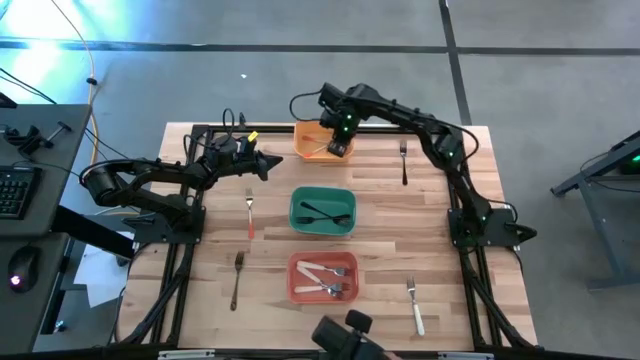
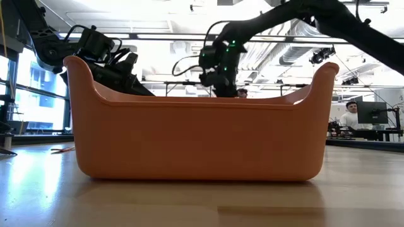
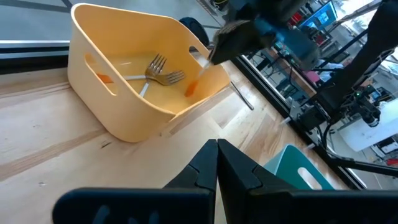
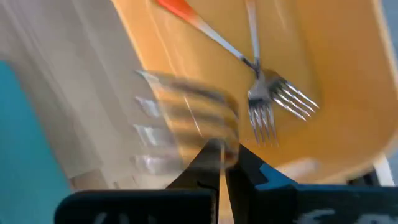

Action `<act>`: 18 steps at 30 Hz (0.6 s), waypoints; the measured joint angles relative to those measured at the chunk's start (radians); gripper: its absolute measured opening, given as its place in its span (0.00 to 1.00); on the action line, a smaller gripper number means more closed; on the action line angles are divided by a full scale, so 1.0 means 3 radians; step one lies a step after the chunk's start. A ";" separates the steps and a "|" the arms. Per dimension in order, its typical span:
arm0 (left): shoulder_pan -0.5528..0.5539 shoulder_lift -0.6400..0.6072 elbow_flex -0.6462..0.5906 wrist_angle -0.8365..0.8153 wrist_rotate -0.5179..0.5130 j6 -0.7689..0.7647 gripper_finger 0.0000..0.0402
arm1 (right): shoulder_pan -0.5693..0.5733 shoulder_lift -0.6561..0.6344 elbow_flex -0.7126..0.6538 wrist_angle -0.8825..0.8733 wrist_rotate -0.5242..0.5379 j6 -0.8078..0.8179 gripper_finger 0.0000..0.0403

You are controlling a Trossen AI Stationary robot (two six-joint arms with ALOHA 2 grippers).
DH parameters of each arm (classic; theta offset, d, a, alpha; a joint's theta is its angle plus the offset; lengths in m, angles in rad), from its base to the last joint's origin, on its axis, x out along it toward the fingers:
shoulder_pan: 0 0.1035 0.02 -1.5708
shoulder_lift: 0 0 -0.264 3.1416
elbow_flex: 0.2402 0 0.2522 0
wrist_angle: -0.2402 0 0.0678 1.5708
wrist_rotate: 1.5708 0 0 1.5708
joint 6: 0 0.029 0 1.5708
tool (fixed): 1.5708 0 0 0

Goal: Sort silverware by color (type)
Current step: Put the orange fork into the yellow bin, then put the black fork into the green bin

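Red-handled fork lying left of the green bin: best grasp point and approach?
Grip the red-handled fork mid-handle, descending straight from above with the fingers closing across its width. It lies flat on the table, head toward the far edge, well clear of the green bin, so nothing crowds either side. The shut left gripper sits nearest; it probably suits the pick.

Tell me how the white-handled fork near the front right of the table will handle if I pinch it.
The fork looks slim and stiff, probably light. Lying flat on the table, it may slide or pivot rather than roll.
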 joint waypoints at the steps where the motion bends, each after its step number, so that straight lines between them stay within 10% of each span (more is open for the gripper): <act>1: 0.0000 0.0000 0.0000 0.0000 0.0000 0.0000 0.00 | 0.0002 0.0031 0.0000 0.0015 0.0000 -0.0016 0.00; 18: -0.0004 0.0000 0.0000 -0.0003 0.0000 -0.0001 0.00 | -0.0024 0.0155 0.0348 0.0045 0.0035 0.0115 0.17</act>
